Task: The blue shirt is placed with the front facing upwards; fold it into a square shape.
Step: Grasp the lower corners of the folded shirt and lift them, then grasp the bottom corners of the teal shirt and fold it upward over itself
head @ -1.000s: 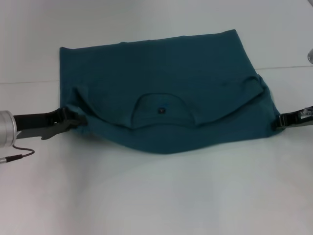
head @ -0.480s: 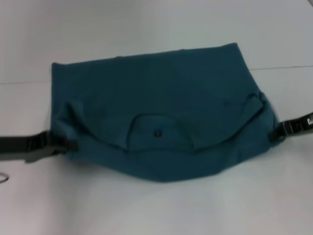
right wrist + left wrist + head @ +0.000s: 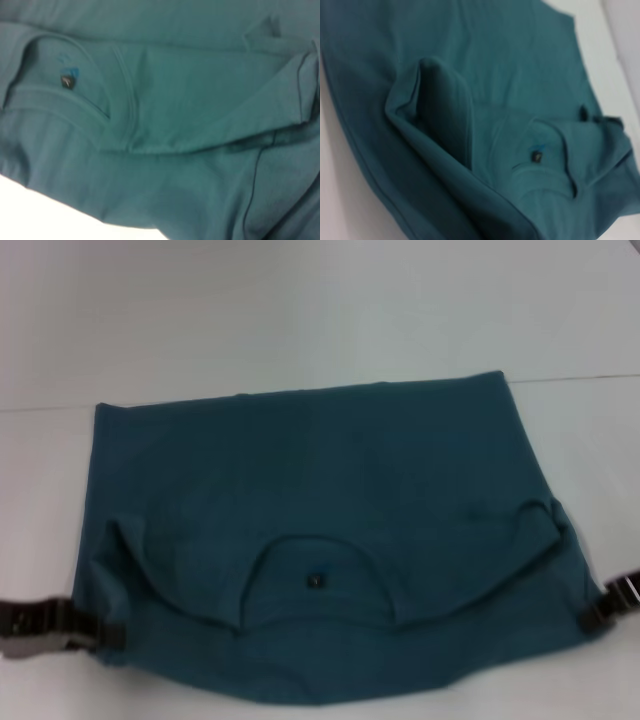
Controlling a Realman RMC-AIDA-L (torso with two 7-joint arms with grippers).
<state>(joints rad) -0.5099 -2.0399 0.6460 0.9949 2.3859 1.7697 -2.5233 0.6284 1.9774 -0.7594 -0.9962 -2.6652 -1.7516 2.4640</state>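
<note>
From the head I see the shirt (image 3: pixel 330 530) spread on the table (image 3: pixel 300 310) between my grippers; left gripper (image 3: pixel 95 632) and right gripper (image 3: pixel 590 618) each pinch a near corner. Both wrists show only folded cloth and the label (image 3: pixel 536 157).

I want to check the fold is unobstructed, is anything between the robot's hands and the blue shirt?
Nothing visible. The left hand and right hand already sit at opposite side edges of the blue shirt, and only bare table surrounds it.
</note>
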